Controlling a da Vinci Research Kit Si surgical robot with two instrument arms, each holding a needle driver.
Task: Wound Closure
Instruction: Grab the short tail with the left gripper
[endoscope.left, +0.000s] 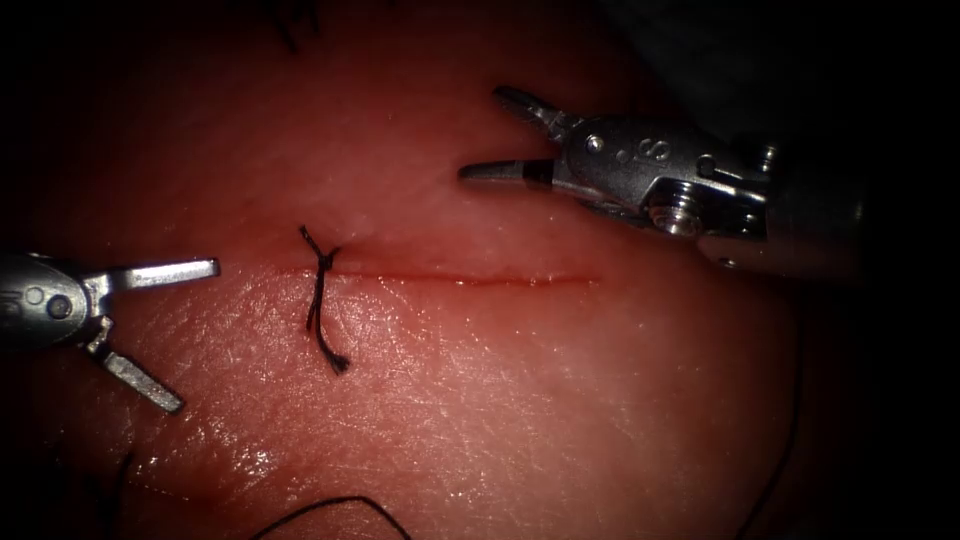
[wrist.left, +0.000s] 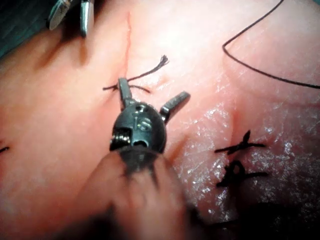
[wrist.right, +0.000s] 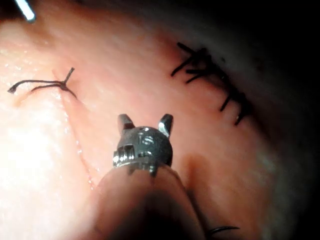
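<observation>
**Both end effectors wide and empty, one knot on the cut**

Left end effector (endoscope.left: 165, 335) sits at the left edge of the endoscope frame, jaws spread wide, holding nothing. Right end effector (endoscope.left: 490, 135) comes in from the upper right, also wide and empty, hovering above the cut (endoscope.left: 470, 280). The cut runs roughly level across the middle of the tissue (endoscope.left: 520, 400). Near its left end there's a tied stitch (endoscope.left: 320, 300) crossing it, with frayed tails. A loose loop of thread (endoscope.left: 330, 510) lies at the bottom edge. Can't make out the needle anywhere.
</observation>
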